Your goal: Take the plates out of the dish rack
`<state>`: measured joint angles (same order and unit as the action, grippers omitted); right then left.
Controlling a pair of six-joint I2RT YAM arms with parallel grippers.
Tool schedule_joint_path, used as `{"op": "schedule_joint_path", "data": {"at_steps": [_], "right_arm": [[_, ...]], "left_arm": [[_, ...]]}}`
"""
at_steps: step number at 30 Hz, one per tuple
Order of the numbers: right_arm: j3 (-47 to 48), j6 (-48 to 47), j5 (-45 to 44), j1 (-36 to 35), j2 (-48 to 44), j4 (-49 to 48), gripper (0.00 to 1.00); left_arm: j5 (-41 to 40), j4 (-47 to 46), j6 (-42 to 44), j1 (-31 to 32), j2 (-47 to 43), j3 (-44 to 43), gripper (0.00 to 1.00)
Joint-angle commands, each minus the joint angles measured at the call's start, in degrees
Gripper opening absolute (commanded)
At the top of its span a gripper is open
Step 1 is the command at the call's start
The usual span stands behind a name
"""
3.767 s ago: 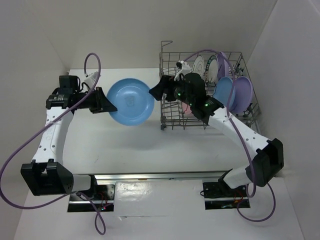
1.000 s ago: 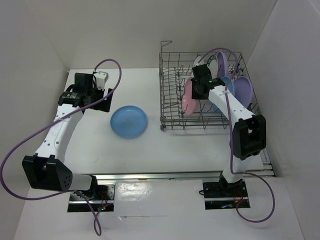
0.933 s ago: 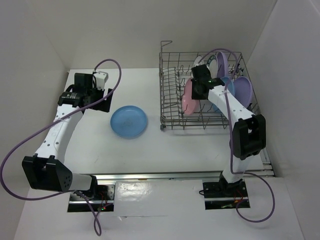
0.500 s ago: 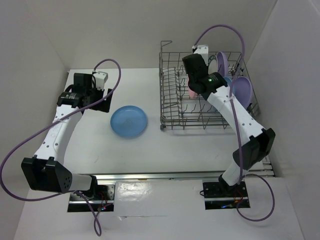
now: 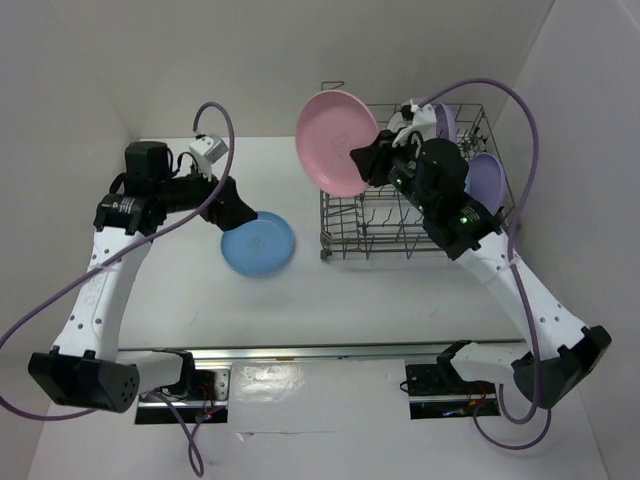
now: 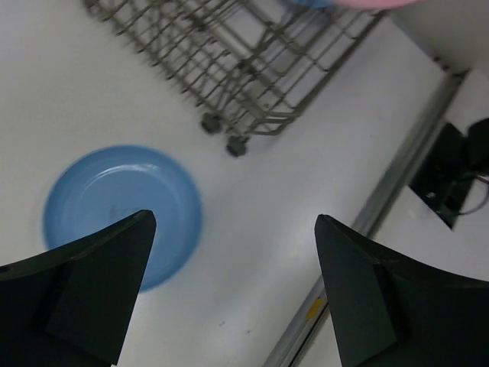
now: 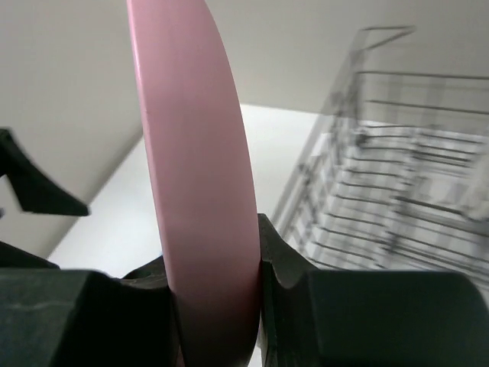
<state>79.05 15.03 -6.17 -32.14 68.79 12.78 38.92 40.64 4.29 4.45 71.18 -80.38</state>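
Fingers of our right gripper (image 5: 366,160) are clamped on the rim of the pink plate (image 5: 335,128); in the wrist view the black pads (image 7: 284,267) press against both faces with no gap showing. We hold it by the edge, as we judge it, because a plate standing between tines offers only its rim, and the grip keeps it tilted on edge, its hollow face turned up toward the overhead camera. It hangs above the left end of the dish rack (image 5: 380,245), touching no wire, high enough, we think, to pass over the wall on its way to the table (image 5: 200,300). Our left gripper (image 5: 232,208) is spread wide and holds nothing, hovering over the blue plate (image 5: 258,243), which lies flat on the table just left of the rack; we take that plate as the place to set the pink one. The pink plate is plain, round and shallow, with a smooth, thick, rounded lip and a slight gloss. Lilac plates (image 5: 487,178) stand at the rack's right end, so more unloading remains.
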Motion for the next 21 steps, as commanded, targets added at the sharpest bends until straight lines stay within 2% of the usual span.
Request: {"op": "schedule_joint_path", "data": {"at_steps": [1,6,9,13,17,21], "right_arm": [[-3.8,5.54,21.18,1.64,3.79,-16.9,0.0],[-10.31,9.49,32.95,1.64,5.47,-26.12,0.0],[-12.59,12.3,36.39,1.64,6.97,-29.03,0.0],[-16.55,15.9,39.22,1.64,7.58,-36.13,0.0],[-18.31,16.44,39.22,1.64,6.97,-36.68,0.0],[-18.84,17.66,40.18,1.64,6.44,-36.15,0.0]], "left_arm": [[20.23,-7.67,-2.09,0.12,-3.33,4.07,1.0],[21.63,-10.14,-6.13,0.12,-1.22,6.11,1.0],[22.17,-12.77,-8.24,0.12,0.01,6.99,1.0],[13.66,-13.32,-8.25,0.12,0.01,8.13,1.0],[5.93,-12.69,-5.88,0.12,0.54,8.74,1.0],[6.6,-14.09,-7.45,0.12,1.07,9.36,1.0]]}}
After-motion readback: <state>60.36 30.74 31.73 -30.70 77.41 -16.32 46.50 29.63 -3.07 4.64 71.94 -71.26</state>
